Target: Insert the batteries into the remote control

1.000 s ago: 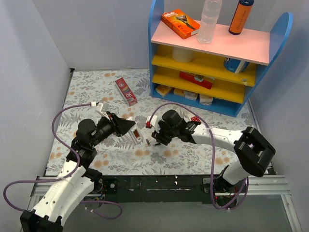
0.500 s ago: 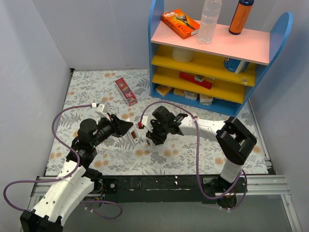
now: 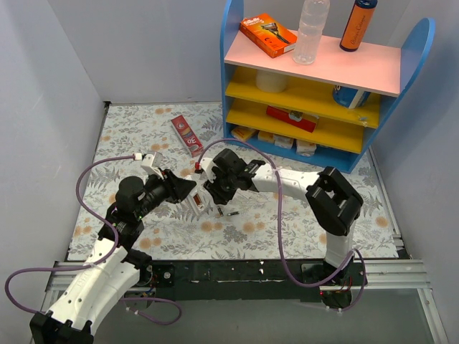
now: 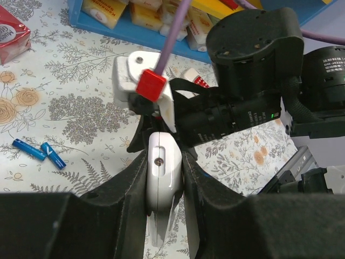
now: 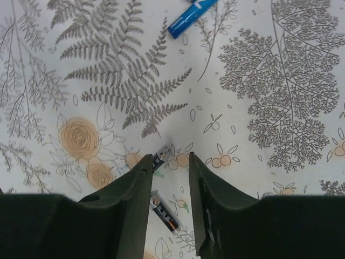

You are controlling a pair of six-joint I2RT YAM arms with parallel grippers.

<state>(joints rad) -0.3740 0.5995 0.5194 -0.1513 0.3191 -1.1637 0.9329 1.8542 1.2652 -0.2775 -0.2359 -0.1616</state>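
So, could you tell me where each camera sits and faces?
Top external: above, behind the bases, looking down on the table; left arm and right arm show.
Left wrist: on the left arm, facing the shelf; the left pincer shows, clamping the remote control.
Right wrist: looking down at the batteries; the open right pincer shows.
Shared: top and left wrist both show the remote control.

The top camera looks steeply down from the near edge; both wrist cameras closely face the same floral counter [image 3: 129, 129].
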